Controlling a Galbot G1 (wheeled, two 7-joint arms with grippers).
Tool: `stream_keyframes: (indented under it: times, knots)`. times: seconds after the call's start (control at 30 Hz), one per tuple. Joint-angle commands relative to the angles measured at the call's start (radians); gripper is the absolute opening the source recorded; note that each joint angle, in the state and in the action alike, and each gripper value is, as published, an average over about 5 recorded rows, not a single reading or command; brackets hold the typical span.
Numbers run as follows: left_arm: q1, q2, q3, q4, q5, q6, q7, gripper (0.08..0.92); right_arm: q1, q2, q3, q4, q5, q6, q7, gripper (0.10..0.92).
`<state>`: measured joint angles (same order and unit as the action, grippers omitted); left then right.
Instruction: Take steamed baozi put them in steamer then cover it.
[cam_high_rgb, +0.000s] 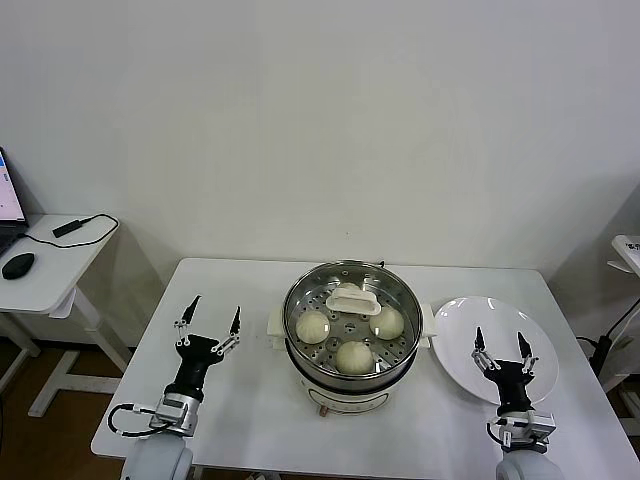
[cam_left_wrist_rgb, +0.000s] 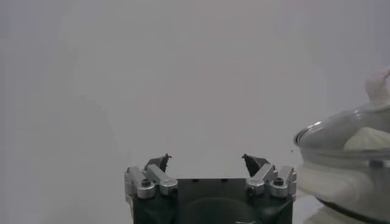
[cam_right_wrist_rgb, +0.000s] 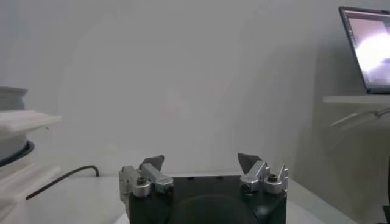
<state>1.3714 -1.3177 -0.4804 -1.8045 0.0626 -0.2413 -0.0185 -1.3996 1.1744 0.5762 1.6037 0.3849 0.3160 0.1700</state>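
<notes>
1. The left gripper (cam_high_rgb: 211, 318) has its jaws spread wide apart with nothing between them; it stands over the bare table on the robot's left, well apart from the pot.
2. The left wrist view shows the same gripper (cam_left_wrist_rgb: 207, 159) with its two dark fingertips (cam_left_wrist_rgb: 163, 160) far from each other against the plain wall.
3. The right gripper (cam_high_rgb: 500, 340) also has its jaws wide apart and holds nothing; it hovers over the white plate (cam_high_rgb: 470, 330) on the robot's right.
4. In the right wrist view that gripper (cam_right_wrist_rgb: 201, 162) shows its fingertips (cam_right_wrist_rgb: 154, 162) parted, with only wall beyond them.
5. The steamer (cam_high_rgb: 352, 335) stands in the middle of the table (cam_high_rgb: 250, 420), between the two grippers, on its cream-white base.
6. A clear glass lid (cam_high_rgb: 392, 290) with a white handle (cam_high_rgb: 354, 301) sits on top of the steamer.
7. Through the lid, three of the steamed baozi (cam_high_rgb: 355, 357) show clearly on the perforated tray; a fourth seems to lie partly hidden under the handle.
8. The white plate lies just beside the steamer and carries no buns.
9. From the left wrist view, the lid's glass rim (cam_left_wrist_rgb: 341, 131) shows at the edge of the picture.
10. A side desk (cam_high_rgb: 40, 280) at the far left holds a mouse (cam_high_rgb: 17, 265) and a cable.
</notes>
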Motion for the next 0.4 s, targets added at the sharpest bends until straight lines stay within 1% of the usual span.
stream_keyframes:
  times: [0.03,0.4]
  knots:
    - [0.02,0.001,-0.014,0.022,-0.043,-0.034,0.003,0.823,-0.003,0.0,0.002,-0.004,-0.005,0.002,-0.004,0.823]
    - [0.024,0.001,-0.008,0.018,-0.034,-0.035,0.001,0.823,-0.004,0.003,0.002,-0.01,-0.017,0.003,-0.002,0.823]
